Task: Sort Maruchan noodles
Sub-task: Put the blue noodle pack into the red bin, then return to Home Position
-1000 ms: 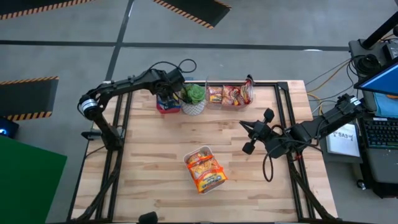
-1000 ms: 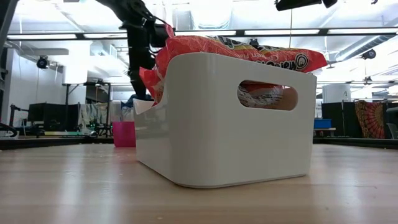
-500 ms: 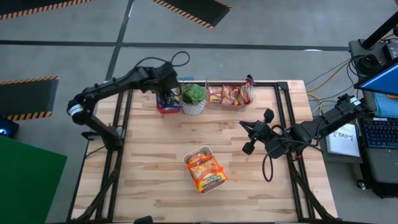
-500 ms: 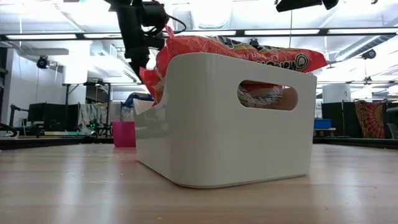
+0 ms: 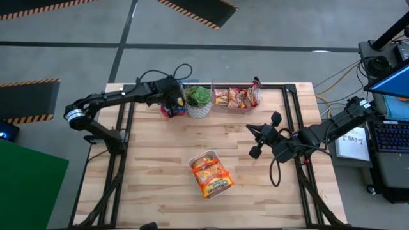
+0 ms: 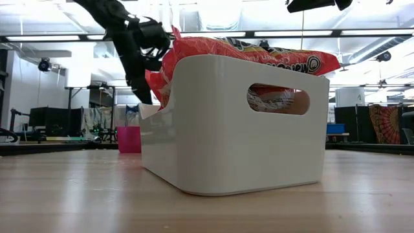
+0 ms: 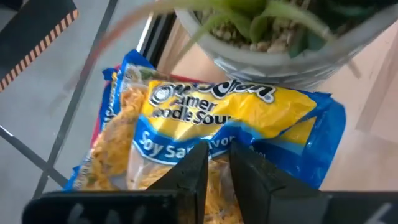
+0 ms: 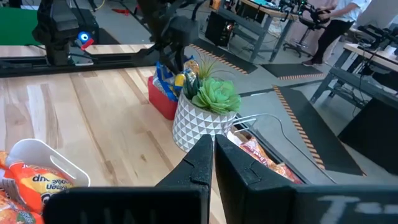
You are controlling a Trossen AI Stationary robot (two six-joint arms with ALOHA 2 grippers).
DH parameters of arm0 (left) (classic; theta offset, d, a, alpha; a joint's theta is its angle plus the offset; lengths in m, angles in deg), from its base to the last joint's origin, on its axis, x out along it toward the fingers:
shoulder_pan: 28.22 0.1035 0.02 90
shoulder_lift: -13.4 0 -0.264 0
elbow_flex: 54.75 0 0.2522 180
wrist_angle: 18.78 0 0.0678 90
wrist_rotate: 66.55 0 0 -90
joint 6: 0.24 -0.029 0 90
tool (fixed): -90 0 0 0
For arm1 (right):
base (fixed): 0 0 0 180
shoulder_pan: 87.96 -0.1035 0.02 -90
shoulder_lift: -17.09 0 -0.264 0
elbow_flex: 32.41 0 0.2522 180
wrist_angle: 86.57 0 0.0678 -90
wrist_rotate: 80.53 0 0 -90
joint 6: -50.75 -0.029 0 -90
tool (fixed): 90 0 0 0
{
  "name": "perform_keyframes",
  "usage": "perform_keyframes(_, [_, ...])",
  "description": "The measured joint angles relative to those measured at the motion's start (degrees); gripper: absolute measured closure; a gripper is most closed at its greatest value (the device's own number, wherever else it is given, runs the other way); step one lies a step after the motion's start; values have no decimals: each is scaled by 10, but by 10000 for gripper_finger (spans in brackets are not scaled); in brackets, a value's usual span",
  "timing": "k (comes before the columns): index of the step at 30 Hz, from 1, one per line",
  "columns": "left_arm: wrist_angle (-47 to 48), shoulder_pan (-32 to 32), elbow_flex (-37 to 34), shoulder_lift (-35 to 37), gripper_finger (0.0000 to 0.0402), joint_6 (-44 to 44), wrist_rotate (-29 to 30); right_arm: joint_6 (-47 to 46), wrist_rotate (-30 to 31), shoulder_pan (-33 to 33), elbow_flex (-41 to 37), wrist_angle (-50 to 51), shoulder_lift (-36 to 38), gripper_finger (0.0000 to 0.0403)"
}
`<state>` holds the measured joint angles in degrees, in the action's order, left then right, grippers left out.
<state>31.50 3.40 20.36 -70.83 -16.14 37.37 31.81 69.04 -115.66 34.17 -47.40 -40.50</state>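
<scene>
Blue-edged Maruchan noodles [image 7: 230, 118] lie stacked in a small red bin [image 5: 170, 111] at the table's far left, next to a potted plant [image 5: 199, 101]. My left gripper [image 7: 219, 163] hangs slanting down just over them, with only a narrow gap between its fingers and nothing in it; whether the tips touch the top packet, I cannot tell. Orange and red packets fill a clear tray [image 5: 236, 96] at the far edge. More packets are heaped in a white bin [image 5: 209, 174] near the middle. My right gripper [image 5: 250, 129] waits shut above the table's right half.
The potted plant [image 8: 214, 96] stands close between the red bin [image 8: 163, 99] and the clear tray. In the low view the white bin [image 6: 233, 123] blocks most of the table. Bare wood lies at the near left and near right.
My left gripper has stayed over the red bin, first rising a little, then sinking again. It has tipped from pointing nearly straight down to a flatter slant, and its arm has drawn back toward the table's left edge.
</scene>
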Motion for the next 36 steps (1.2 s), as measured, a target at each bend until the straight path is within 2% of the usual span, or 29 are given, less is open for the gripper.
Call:
perform_keyframes(5, [-5, 1, -10, 1, 355, 15, 0, 8, 0, 0, 0, -4, 0, 394])
perform_keyframes(10, [31, 1, 19, 39, 355, 22, 5, 20, 0, 0, 0, -4, 0, 394])
perform_keyframes(16, [35, -8, 6, 152, 355, 62, -1, 37, -1, 0, -8, 0, 0, 394])
perform_keyframes(19, [6, -24, -32, 220, 355, 96, -43, 57, -21, 0, -18, -10, 2, 394])
perform_keyframes(22, [-75, -55, -93, 292, 355, 113, -88, 99, -33, 9, -35, -68, 5, 394])
perform_keyframes(24, [-141, -78, -144, 336, 355, 111, -111, 139, -66, 22, -52, -120, 11, 394])
perform_keyframes(29, [-268, -111, -259, 434, 355, 93, -129, 233, -223, 85, -116, -271, 33, 394])
perform_keyframes(33, [-299, -108, -327, 498, 356, 90, -130, 258, -312, 146, -181, -351, 68, 394])
perform_keyframes(36, [-306, -104, -358, 538, 356, 89, -130, 250, -344, 190, -229, -384, 109, 394])
